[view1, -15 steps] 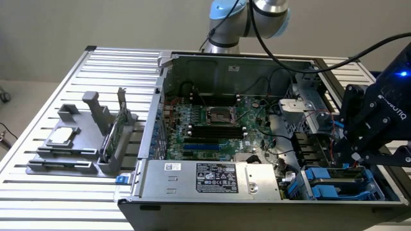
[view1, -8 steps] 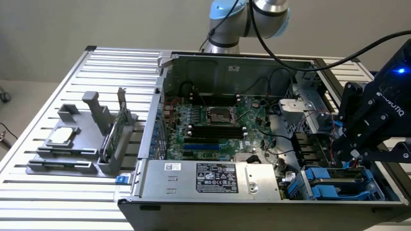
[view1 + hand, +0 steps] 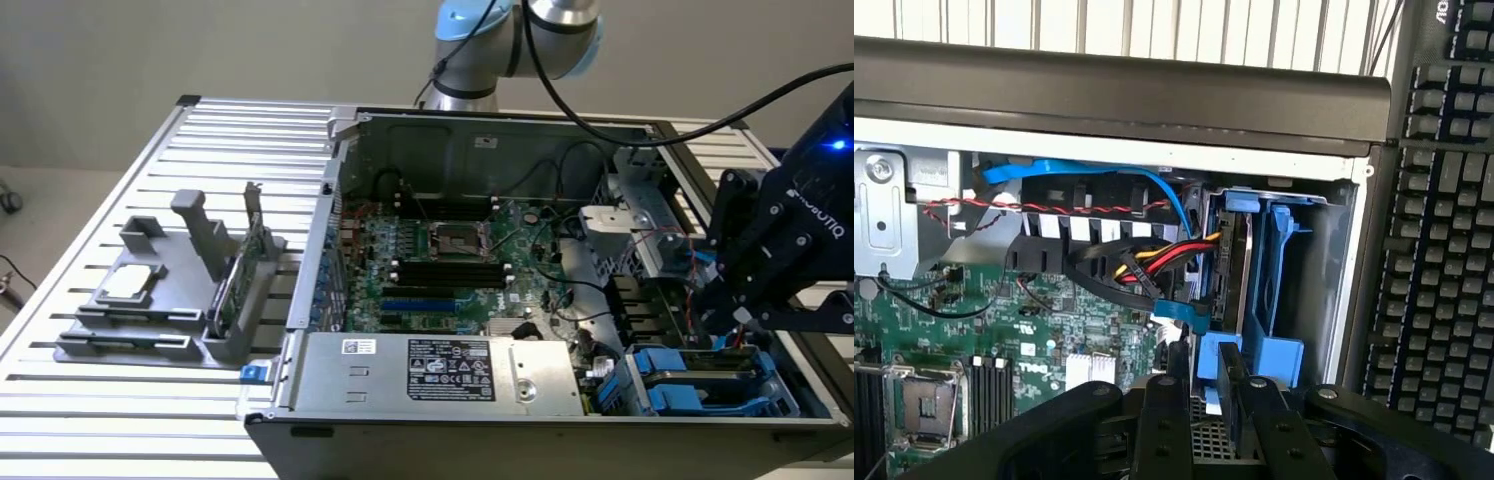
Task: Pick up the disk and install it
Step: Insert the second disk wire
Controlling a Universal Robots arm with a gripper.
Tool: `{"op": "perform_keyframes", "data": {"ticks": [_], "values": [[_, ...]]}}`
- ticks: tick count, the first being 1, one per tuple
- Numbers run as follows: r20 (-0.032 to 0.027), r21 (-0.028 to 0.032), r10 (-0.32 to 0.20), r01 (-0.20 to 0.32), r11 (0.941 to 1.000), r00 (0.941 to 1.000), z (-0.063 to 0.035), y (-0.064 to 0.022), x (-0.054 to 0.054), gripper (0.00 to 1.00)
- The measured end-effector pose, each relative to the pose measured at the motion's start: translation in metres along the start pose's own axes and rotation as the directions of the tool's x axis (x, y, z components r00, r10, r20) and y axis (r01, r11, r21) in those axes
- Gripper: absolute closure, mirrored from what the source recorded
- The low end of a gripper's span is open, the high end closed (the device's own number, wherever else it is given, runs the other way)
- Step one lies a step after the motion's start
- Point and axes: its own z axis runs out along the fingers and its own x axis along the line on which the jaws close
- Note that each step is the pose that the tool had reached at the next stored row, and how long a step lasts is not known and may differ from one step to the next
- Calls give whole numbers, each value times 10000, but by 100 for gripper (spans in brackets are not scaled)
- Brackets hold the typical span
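The disk (image 3: 1234, 262) stands edge-on in the drive bay at the corner of the open computer case, a dark slab between blue plastic rails (image 3: 1279, 300). In the exterior view the disk (image 3: 694, 368) lies low in the bay at the exterior view's right. My gripper (image 3: 742, 335) hangs directly above that bay. In the wrist view the gripper (image 3: 1214, 410) is open, and its black fingers (image 3: 1162, 420) stand apart with a blue plastic tab of the bay showing between them. I cannot tell whether the pads touch it.
The motherboard (image 3: 447, 265) fills the case floor, and the power supply (image 3: 434, 372) sits along the near wall. Red, yellow and blue cables (image 3: 1144, 262) crowd beside the bay. A grey holder (image 3: 167, 300) with a processor chip and a green card stands at the exterior view's left. A keyboard (image 3: 1439, 250) lies outside the case.
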Motion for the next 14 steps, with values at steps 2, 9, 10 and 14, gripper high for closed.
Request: {"op": "perform_keyframes", "data": {"ticks": [2,9,10,14], "values": [[20,-14,3,-3,10000,10000,13,4,9,74],[79,-47,5,-5,10000,10000,46,29,44,74],[95,-47,6,-6,10000,10000,50,32,46,74],[170,-45,11,-10,10000,9999,64,43,49,74]]}}
